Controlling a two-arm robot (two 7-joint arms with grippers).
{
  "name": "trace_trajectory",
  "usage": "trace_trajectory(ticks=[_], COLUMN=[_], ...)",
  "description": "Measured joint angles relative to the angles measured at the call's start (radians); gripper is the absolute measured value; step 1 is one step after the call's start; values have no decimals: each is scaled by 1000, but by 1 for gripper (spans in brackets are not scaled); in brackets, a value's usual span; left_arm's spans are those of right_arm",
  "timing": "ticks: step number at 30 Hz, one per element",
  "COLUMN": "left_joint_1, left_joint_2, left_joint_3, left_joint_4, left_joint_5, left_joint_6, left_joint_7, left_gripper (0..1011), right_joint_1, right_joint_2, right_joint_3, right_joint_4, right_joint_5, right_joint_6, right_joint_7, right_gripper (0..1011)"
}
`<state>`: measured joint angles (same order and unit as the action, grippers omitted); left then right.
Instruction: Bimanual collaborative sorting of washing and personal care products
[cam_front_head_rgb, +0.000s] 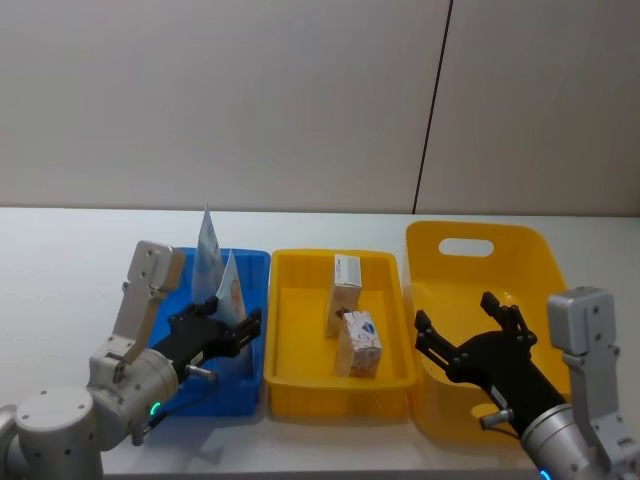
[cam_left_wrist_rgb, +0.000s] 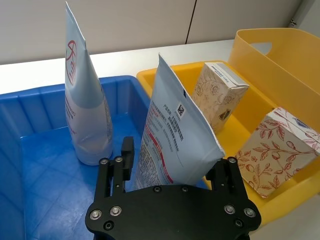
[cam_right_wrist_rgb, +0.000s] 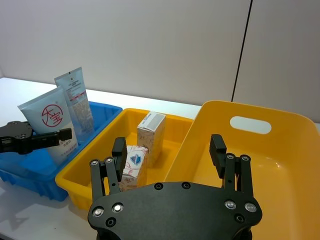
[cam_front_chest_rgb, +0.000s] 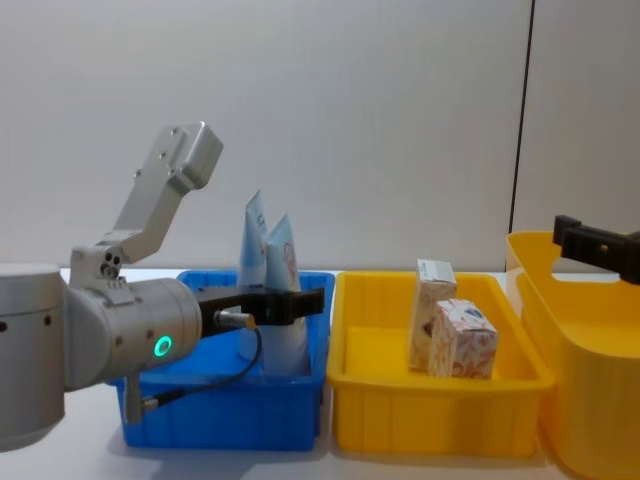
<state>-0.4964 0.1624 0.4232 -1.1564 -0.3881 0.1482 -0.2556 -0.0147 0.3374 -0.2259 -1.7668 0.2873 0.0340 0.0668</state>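
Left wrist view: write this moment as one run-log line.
left tool: open, straddling front tube | tube: standing in blue tray | right tool: open over yellow basket | beige carton, white carton: yellow tray

The left arm (cam_front_head_rgb: 130, 370) and right arm (cam_front_head_rgb: 585, 335) are silver-grey, with rounded joints and boxy wrist blocks. A green ring (cam_front_chest_rgb: 160, 347) glows on the left arm; a thin black cable (cam_front_chest_rgb: 258, 348) loops below. The left gripper (cam_front_head_rgb: 235, 320) and right gripper (cam_front_head_rgb: 458, 318) are matte black with silver screws (cam_right_wrist_rgb: 118, 207).

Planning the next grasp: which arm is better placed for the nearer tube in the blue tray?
Left. The left gripper sits around that tube; the right gripper hangs open over the big yellow bin.
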Motion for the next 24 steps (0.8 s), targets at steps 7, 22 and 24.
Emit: trace_trajectory(ticks=[7,22,24], left_joint_1=[-6,-8,-6], left_joint_2=[-8,-11,-10], left_joint_3=[-1,-5,-6], left_joint_4=[13,20,14], left_joint_5=[-1,0,2], left_joint_6=[-3,-9,-12], left_joint_7=[-1,-2,-2], left_gripper=[587,351,335], right_joint_1=[0,0,0], right_joint_2=[0,0,0], right_joint_3=[0,0,0], right_joint_4=[0,0,0], right_joint_5=[0,0,0], right_joint_6=[0,0,0], right_joint_7=[0,0,0], right_gripper=[1003,1003,1003])
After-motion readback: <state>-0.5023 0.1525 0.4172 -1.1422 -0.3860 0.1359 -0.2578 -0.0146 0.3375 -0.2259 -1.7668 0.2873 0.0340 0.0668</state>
